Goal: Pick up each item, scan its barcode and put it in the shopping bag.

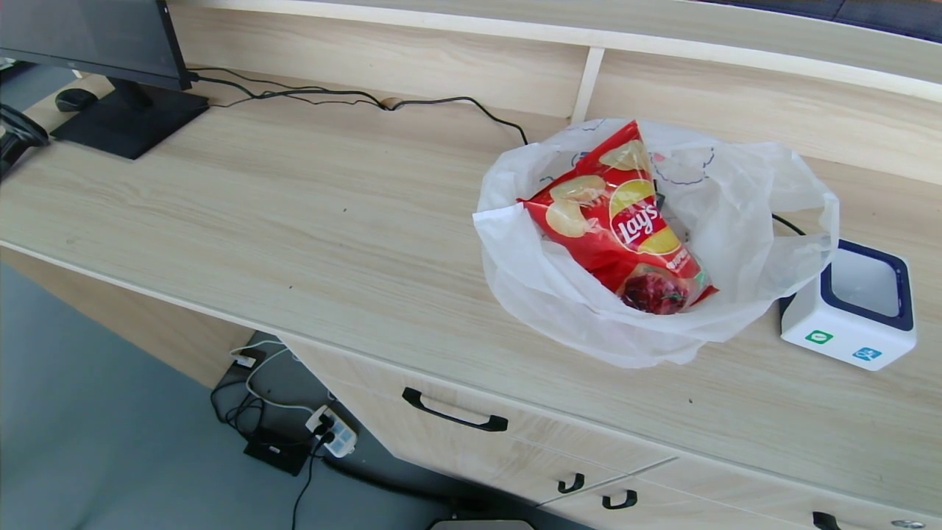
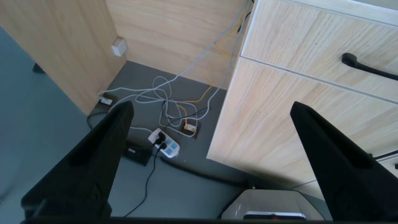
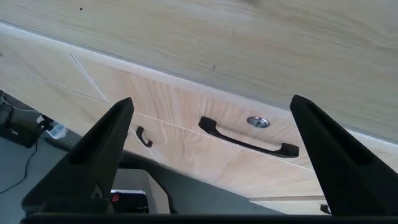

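Note:
A red bag of crisps (image 1: 625,221) lies tilted inside the white plastic shopping bag (image 1: 743,221), which stands open on the wooden counter (image 1: 294,221). Right of the bag sits the white scanner box (image 1: 854,305) with a dark blue rim. My left gripper (image 2: 211,162) hangs open just above counter height, over the floor in front of the drawers. My right gripper (image 3: 211,155) is open too, at about the same height in front of the drawers, with nothing between its fingers.
A black monitor (image 1: 96,44) on its stand (image 1: 132,118) is at the counter's far left, its cable (image 1: 368,99) running toward the bag. Drawer handles (image 1: 454,412) line the front. A power strip and cables (image 2: 165,143) lie on the floor.

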Tool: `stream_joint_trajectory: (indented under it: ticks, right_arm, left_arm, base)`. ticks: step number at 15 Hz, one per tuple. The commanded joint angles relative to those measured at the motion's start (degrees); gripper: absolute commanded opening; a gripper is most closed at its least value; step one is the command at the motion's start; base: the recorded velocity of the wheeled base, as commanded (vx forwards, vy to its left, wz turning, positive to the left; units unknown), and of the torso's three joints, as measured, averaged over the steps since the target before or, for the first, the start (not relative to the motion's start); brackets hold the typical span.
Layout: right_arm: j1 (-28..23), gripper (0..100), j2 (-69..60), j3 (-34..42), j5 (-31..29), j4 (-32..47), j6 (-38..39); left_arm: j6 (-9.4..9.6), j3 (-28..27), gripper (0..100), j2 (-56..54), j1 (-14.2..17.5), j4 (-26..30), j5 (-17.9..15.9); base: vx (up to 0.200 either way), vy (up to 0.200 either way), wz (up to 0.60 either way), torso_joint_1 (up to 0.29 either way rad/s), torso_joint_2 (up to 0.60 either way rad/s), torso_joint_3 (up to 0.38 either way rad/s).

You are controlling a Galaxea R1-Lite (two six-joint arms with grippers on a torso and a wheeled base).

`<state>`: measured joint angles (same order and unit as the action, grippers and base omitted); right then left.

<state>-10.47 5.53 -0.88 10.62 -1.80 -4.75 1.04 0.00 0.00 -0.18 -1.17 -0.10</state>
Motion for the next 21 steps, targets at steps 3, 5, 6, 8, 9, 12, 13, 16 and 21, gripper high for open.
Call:
stream_joint_trajectory:
  ticks: [3, 5, 6, 8, 9, 12, 13, 16, 21]
  right_arm:
    - [3.4, 100, 3.0, 0.5, 1.9, 0.0, 1.2]
    - [6.3, 100, 4.7, 0.5, 2.0, 0.1, 1.4]
    - [9.4, 100, -0.2, 0.4, 2.3, 0.4, 0.6]
    - [11.3, 100, -4.1, 0.4, 2.1, 0.2, 2.5]
    - [10.6, 100, -5.4, 0.4, 2.0, 0.1, 4.0]
    - [10.6, 100, -5.4, 0.7, -1.0, -0.7, 5.2]
    - [10.6, 100, -5.4, 0.9, -2.3, -1.1, 4.9]
    - [10.6, 100, -5.5, 0.9, -5.2, -1.3, 5.4]
    - [10.6, 100, -5.5, 0.8, -11.5, -2.2, -2.2]
  left_arm:
    - [0.11, 0.0, 100, 0.1, 0.0, -0.1, 0.0]
    - [0.19, 0.0, 100, 0.1, 0.0, -0.1, 0.0]
    - [0.19, 0.0, 100, 0.1, 0.0, -0.1, 0.0]
    - [0.19, 0.0, 100, 0.1, 0.0, -0.2, 0.0]
    - [0.11, 0.0, 100, 0.1, 0.0, -0.3, 0.0]
    - [0.11, 0.0, 100, 0.1, 0.0, -0.3, 0.0]
    - [0.11, 0.0, 100, 0.1, 0.0, -0.3, 0.0]
    - [0.02, 0.0, 100, 0.1, 0.0, -0.3, 0.0]
    - [-0.07, 0.0, 100, 0.1, 0.0, -0.3, 0.0]
  base:
    - [0.0, 0.0, 0.0, 0.0, 0.0, 0.0]
    - [0.0, 0.0, 0.0, 0.0, 0.0, 0.0]
    - [0.0, 0.0, 0.0, 0.0, 0.0, 0.0]
    - [0.0, 0.0, 0.0, 0.0, 0.0, 0.0]
    - [0.0, 0.0, 0.0, 0.0, 0.0, 0.0]
    - [0.0, 0.0, 0.0, 0.0, 0.0, 0.0]
    - [0.0, 0.0, 0.0, 0.0, 0.0, 0.0]
    - [0.0, 0.0, 0.0, 0.0, 0.0, 0.0]
    - [0.0, 0.0, 0.0, 0.0, 0.0, 0.0]
